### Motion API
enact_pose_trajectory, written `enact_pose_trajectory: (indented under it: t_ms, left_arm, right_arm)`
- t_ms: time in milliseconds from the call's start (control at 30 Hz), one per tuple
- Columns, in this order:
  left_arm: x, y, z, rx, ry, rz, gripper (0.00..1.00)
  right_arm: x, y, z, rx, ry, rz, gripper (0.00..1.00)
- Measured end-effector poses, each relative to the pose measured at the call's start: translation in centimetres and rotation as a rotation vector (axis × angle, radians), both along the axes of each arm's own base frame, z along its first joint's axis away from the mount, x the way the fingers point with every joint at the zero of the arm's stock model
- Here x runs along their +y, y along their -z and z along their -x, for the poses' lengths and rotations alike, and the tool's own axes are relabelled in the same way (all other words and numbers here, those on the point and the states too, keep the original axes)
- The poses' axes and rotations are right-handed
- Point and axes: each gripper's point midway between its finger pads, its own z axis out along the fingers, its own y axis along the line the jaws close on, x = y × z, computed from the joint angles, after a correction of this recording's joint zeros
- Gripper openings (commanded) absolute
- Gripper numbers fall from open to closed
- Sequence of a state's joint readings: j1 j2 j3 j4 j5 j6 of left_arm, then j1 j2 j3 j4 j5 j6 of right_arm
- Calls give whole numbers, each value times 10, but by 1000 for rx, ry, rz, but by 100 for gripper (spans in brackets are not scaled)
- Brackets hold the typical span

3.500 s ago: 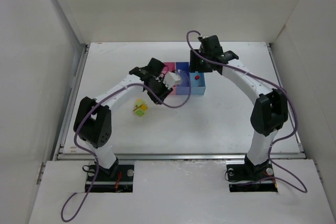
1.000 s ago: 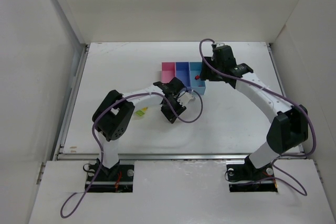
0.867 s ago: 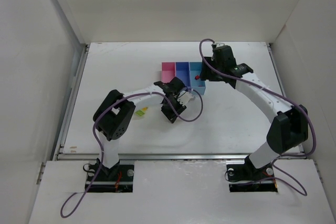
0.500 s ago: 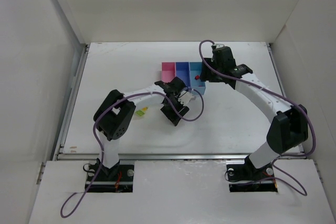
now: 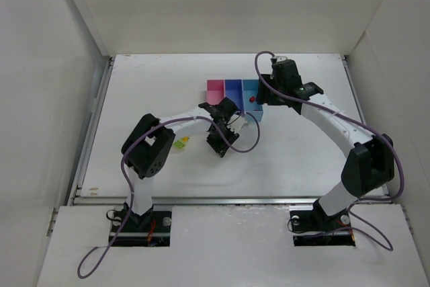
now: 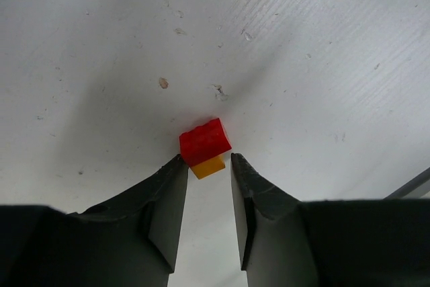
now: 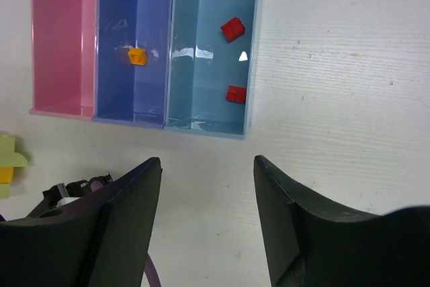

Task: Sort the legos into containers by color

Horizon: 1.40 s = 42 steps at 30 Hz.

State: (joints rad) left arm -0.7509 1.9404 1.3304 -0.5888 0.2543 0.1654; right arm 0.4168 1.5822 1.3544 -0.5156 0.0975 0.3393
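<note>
My left gripper (image 6: 208,159) is open, low over the table, its fingertips at either side of a red lego stacked on an orange one (image 6: 205,142). The left tip is at the red brick's edge and a small gap shows on the right. In the top view the left gripper (image 5: 219,147) is in front of the bins. The joined containers are pink (image 7: 62,38), purple-blue (image 7: 134,5) and light blue (image 7: 208,31). An orange lego (image 7: 137,56) lies in the purple-blue bin. Two red legos (image 7: 232,29) (image 7: 236,94) lie in the light blue bin. My right gripper (image 7: 207,160) is open and empty above the table by the bins.
Lime green and yellow legos (image 5: 180,142) lie on the table left of my left gripper; they also show at the left edge of the right wrist view (image 7: 9,162). White walls surround the table. The left arm's purple cable (image 5: 245,140) loops in front of the bins.
Since 3.5 s ago my left gripper has moved from the bins down to the table in front of them, and the right arm has shifted right. In the last second, hardly any movement.
</note>
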Motion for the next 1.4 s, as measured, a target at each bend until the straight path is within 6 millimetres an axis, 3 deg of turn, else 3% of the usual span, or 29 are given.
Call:
enact_pose_trajectory:
  t_ms: [133, 167, 333, 667, 900, 1000, 1133, 1267, 1333, 1400]
  left_arm:
    - [0, 1, -2, -7, -13, -6, 21]
    - [0, 1, -3, -11, -16, -8, 15]
    - [-1, 1, -7, -28, -24, -6, 0]
    - [0, 0, -10, -45, -28, -16, 0]
    - [16, -12, -36, -174, 3, -81, 0]
    - [18, -44, -49, -277, 57, -46, 0]
    - [4, -114, -62, -442, 128, 78, 0]
    - [-22, -186, -75, -572, 172, 237, 0]
    - [-32, -207, -76, -596, 187, 295, 0]
    - [-37, -215, -75, -598, 198, 326, 0]
  right_arm:
    - [0, 0, 0, 0, 0, 1, 63]
    - [0, 0, 0, 0, -2, 2, 63]
    - [0, 0, 0, -1, -2, 2, 63]
    - [-4, 1, -1, 7, 2, -3, 63]
    - [-43, -15, -3, 5, 39, -110, 75]
    - [-46, -36, 3, -39, -5, -166, 75]
    - [-17, -57, 14, -84, -157, -270, 75]
    - [14, -61, 29, -77, -299, -384, 75]
    - [29, -65, 38, -71, -353, -416, 71]
    - [47, -73, 45, -83, -419, -454, 67]
